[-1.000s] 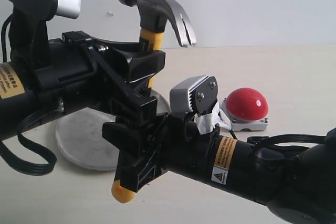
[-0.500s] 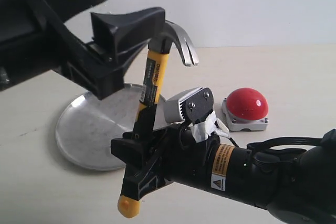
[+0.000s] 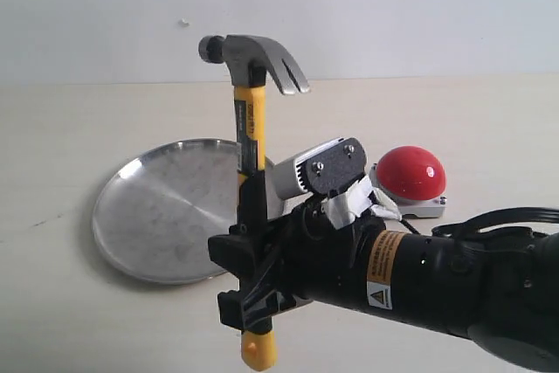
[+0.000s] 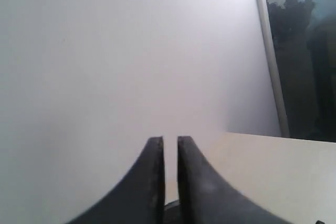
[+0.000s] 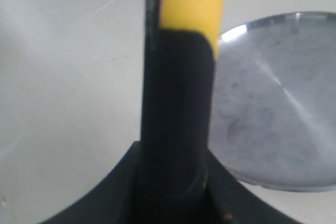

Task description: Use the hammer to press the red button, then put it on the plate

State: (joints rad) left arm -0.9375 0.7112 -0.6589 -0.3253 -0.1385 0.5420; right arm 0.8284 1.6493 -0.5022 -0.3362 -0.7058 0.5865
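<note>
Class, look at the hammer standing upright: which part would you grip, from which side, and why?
Grip the hammer low on its black handle, coming in level from the side, as the right gripper does. The shaft stands upright, straight and slim enough for closed jaws; the head on top is bulky and curved.

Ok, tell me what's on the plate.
Nothing shows on the visible part of the plate, just scuffed metal. The hammer, upright in the right claw, and that arm cover its right edge in the exterior view, so that strip is unseen.
</note>
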